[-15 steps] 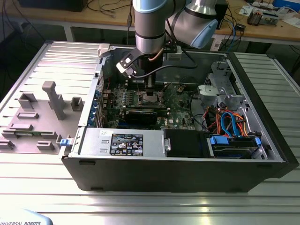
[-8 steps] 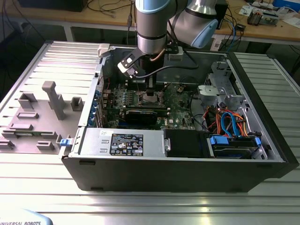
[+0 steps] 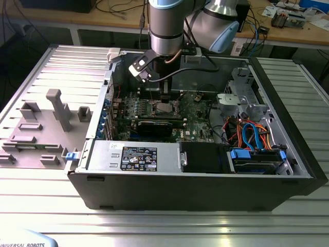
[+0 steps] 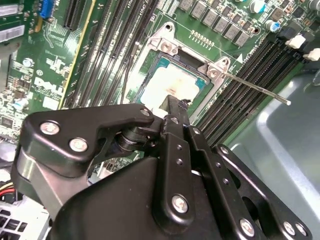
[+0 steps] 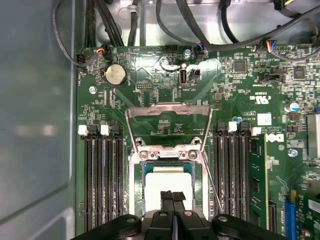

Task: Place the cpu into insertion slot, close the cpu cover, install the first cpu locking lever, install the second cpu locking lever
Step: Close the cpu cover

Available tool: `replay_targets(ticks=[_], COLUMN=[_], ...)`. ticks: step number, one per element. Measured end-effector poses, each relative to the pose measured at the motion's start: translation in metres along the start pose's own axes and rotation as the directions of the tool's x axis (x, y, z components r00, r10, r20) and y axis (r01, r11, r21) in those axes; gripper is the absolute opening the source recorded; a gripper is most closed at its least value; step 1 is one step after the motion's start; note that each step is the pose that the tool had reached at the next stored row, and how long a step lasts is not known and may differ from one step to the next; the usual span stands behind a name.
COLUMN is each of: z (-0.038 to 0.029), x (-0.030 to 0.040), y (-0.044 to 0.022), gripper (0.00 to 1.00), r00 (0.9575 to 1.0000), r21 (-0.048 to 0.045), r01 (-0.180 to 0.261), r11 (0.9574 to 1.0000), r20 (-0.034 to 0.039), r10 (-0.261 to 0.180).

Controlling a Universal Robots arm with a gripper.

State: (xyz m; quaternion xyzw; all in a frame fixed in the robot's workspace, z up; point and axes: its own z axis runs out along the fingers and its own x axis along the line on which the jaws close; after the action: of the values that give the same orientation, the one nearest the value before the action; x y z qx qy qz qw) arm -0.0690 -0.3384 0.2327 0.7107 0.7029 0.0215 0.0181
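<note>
1. While the arm (image 3: pixel 165 25) reaches straight down into the open computer case (image 3: pixel 195 193), which lies on its side in the exterior view, the gripper (image 3: pixel 165 96) hangs just over the insertion slot (image 3: pixel 163 107) on the green board (image 3: pixel 198 110). A black graphics card (image 3: pixel 157 126) sits near the slot, on the camera's side.
2. In the second wrist view, the cpu (image 4: pixel 172 82) lies flat inside the slot's silver rim (image 4: pixel 167 45), dull metal top facing up and edges square with the rim. The gripper (image 4: pixel 174 106) has its fingers pressed together, nothing between them, right at the chip's edge. A thin lever (image 4: pixel 255 89) sticks out from a corner of the slot, slanting across the long memory slots (image 4: pixel 255 70).
3. In the first wrist view, the cpu cover (image 5: pixel 167 107) stands swung back off the slot, board showing through its window. The cpu (image 5: pixel 167 177) fills the slot (image 5: pixel 134 175), with the gripper (image 5: pixel 173 196) just above it. The lever (image 5: pixel 212 182) runs roughly lengthwise beside the memory slots (image 5: pixel 105 180).
</note>
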Motion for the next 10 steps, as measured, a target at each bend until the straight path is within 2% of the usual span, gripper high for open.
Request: replay_targets(ticks=[1,3,6,10], z=[-0.0003,-0.0002,0.0,0.0002], x=[0.0001,0.0004,0.0006,0.001], y=[0.0,0.0009,0.004,0.0081], gripper=[0.11,0.11,0.11,0.11], r00=[1.0,0.9999,0.9999,0.9998], r21=[0.0,0.0038,0.0185,0.0296], r01=[0.0,0.001,0.001,0.001], r11=[1.0,1.0,0.9998,0.9996], r20=[0.0071,0.0134,0.0151,0.02], r10=[0.0,-0.001,-0.001,-0.001])
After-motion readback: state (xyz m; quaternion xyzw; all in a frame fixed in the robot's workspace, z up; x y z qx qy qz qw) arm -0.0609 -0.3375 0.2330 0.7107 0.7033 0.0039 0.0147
